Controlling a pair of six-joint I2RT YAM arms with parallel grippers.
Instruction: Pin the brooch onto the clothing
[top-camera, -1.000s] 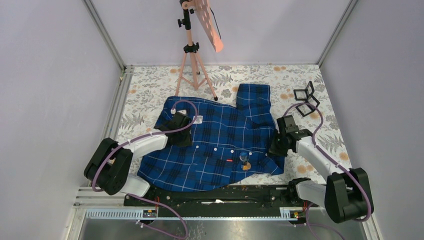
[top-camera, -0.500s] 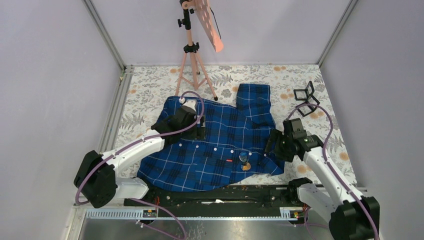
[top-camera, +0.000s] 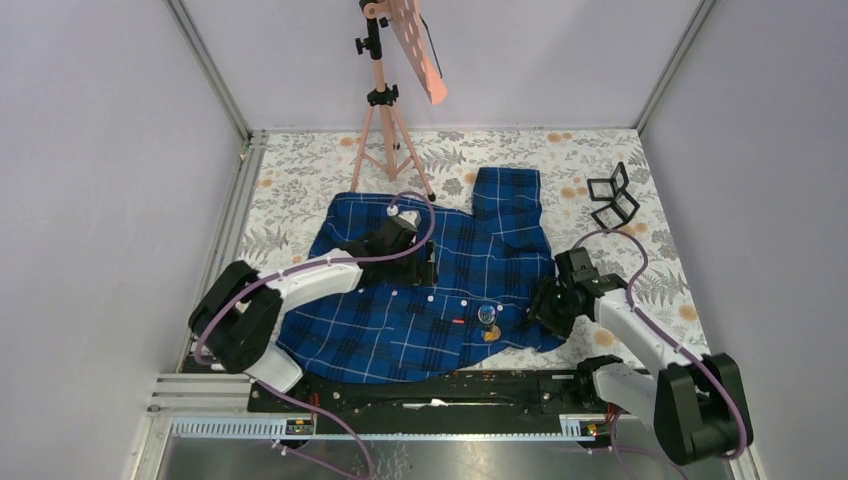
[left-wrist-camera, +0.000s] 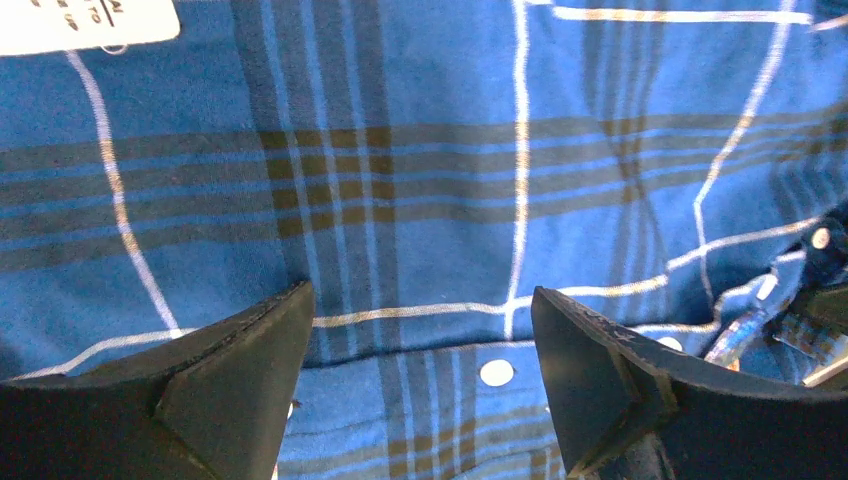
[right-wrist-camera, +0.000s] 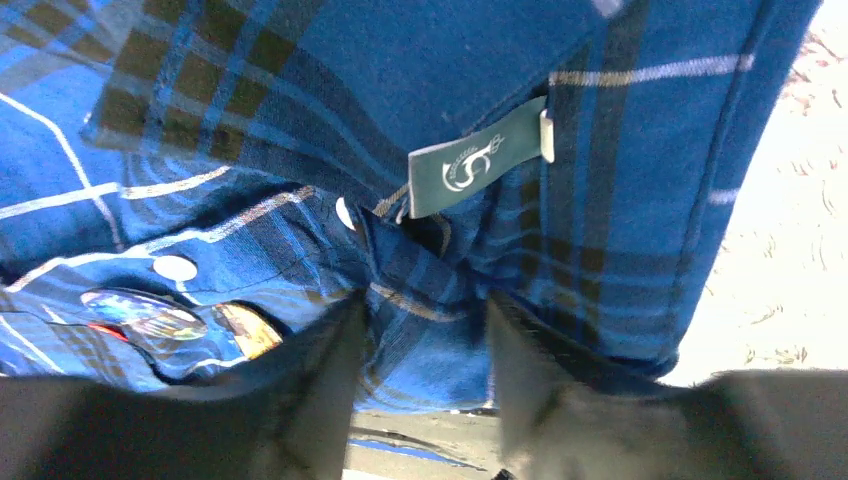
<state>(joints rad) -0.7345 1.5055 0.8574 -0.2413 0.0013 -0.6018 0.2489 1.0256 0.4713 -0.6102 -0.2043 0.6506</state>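
Left hand (left-wrist-camera: 422, 296) hovers released over the dark-blue plaid button-up shirt (top-camera: 360, 335), which lies flat on the floral counter (top-camera: 300, 170). The small round glittery brooch (top-camera: 487, 316) lies on its front. Just beside it, the right hand (right-wrist-camera: 418, 320) is closing on bunched cloth. Fabric is likely being readied; still to come is a precise grasp of the brooch.

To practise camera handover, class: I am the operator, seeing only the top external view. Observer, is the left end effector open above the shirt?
Observer: Yes; the left wrist view shows the left end effector wide open, with flat shirt and a white button under the gap.
Operator: And the other side?
Observer: Bunched shirt fabric fills the gap of the right end effector; whether it is pinched, I cannot tell.
Operator: Anything near those fingers?
Observer: A green label with a white emblem sits on the shirt just beyond them.
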